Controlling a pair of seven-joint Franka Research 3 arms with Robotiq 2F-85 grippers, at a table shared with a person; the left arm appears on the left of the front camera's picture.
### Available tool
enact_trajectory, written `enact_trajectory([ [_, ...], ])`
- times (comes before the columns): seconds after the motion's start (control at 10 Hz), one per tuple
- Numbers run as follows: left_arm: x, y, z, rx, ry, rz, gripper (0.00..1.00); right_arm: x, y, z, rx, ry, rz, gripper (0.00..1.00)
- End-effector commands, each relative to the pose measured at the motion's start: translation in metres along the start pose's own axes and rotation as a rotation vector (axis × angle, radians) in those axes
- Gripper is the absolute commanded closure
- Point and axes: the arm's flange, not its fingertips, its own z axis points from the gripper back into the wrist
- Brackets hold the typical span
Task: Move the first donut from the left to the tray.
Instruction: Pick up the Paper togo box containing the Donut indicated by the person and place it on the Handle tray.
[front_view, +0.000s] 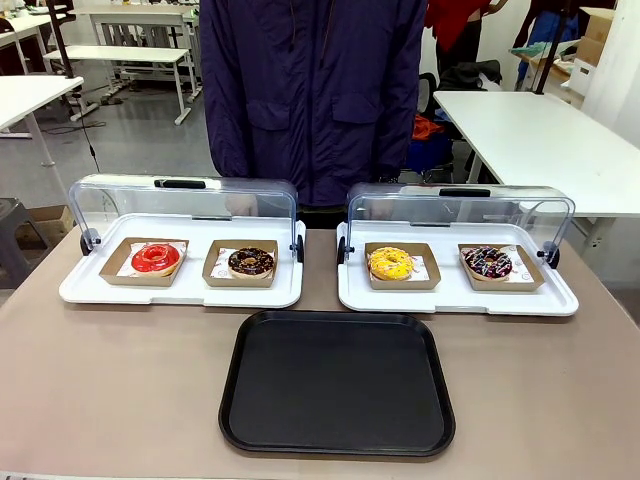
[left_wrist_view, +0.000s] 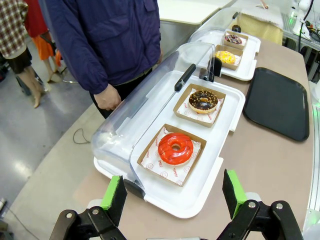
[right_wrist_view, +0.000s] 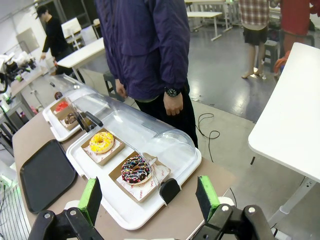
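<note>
The red-iced donut (front_view: 155, 258) lies in its brown cardboard square on the left white tray, leftmost of the row; the left wrist view shows the red-iced donut (left_wrist_view: 175, 148) from above. The black tray (front_view: 338, 381) lies bare at the table's near middle, and the black tray (left_wrist_view: 278, 102) runs along the right side of the left wrist view. My left gripper (left_wrist_view: 174, 197) hangs open short of the left white tray, nothing between its green pads. My right gripper (right_wrist_view: 149, 199) is open too, short of the right white tray.
A chocolate donut (front_view: 250, 262) sits next to the red one. The right white tray (front_view: 455, 297) holds a yellow donut (front_view: 391, 263) and a sprinkled dark donut (front_view: 488, 262). Both clear lids (front_view: 185, 205) are rolled back. A person in a dark jacket (front_view: 310, 90) stands at the far edge.
</note>
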Motion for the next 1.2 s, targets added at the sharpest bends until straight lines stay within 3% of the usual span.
enact_trajectory([
  [0.0, 0.0003, -0.0002, -0.0002, -0.001, -0.002, -0.001, 0.0, 0.0018, 0.001, -0.0003, 0.0, -0.002, 0.004, 0.0],
  [1.1, 0.0003, -0.0002, -0.0002, -0.001, -0.002, -0.001, 0.0, 0.0018, 0.001, -0.0003, 0.0, -0.002, 0.004, 0.0],
])
